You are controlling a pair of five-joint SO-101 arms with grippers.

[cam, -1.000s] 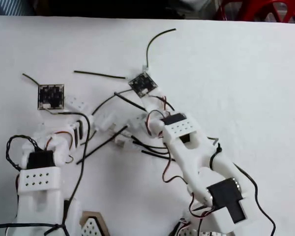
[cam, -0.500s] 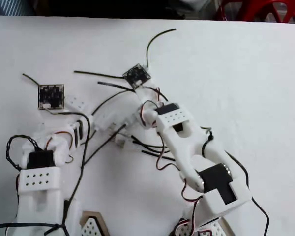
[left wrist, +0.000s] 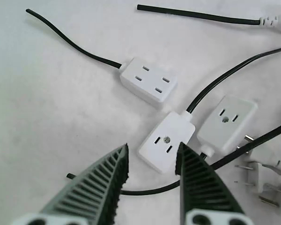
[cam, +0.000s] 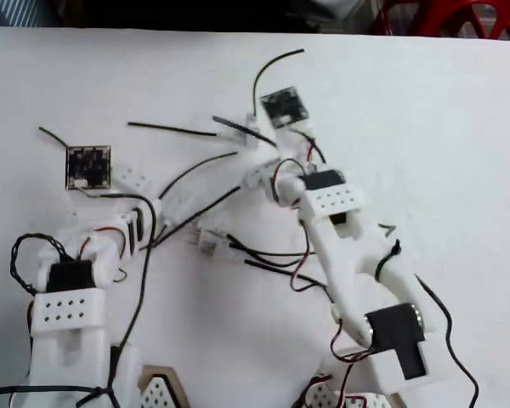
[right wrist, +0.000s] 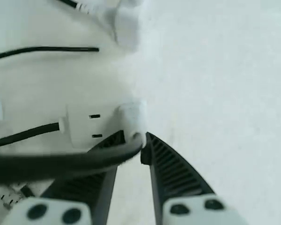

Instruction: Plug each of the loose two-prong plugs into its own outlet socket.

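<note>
My left gripper [left wrist: 152, 152] hangs open just above a white outlet socket [left wrist: 166, 140]. Two more sockets [left wrist: 150, 82] [left wrist: 227, 117] lie beside it. A loose white plug [left wrist: 262, 178] shows its bare prongs next to them. My right gripper [right wrist: 143, 139] is shut on a white plug [right wrist: 131, 117] where its black cord [right wrist: 61, 161] leaves it. That plug rests against a socket [right wrist: 84, 126] with two slots showing. From above, the right gripper [cam: 257, 170] sits mid-table and the left arm [cam: 68, 306] is at the front left.
Black cords [cam: 263, 255] cross the white table [cam: 442, 127] between the arms. Another plug [cam: 238, 127] with a straight cord lies farther back. A curved cord [cam: 268, 68] reaches toward the far edge. The right half of the table has free room.
The right arm swung toward the back left, then back to the right and farther from me, dragging cords and a socket along. The left arm has not moved.
</note>
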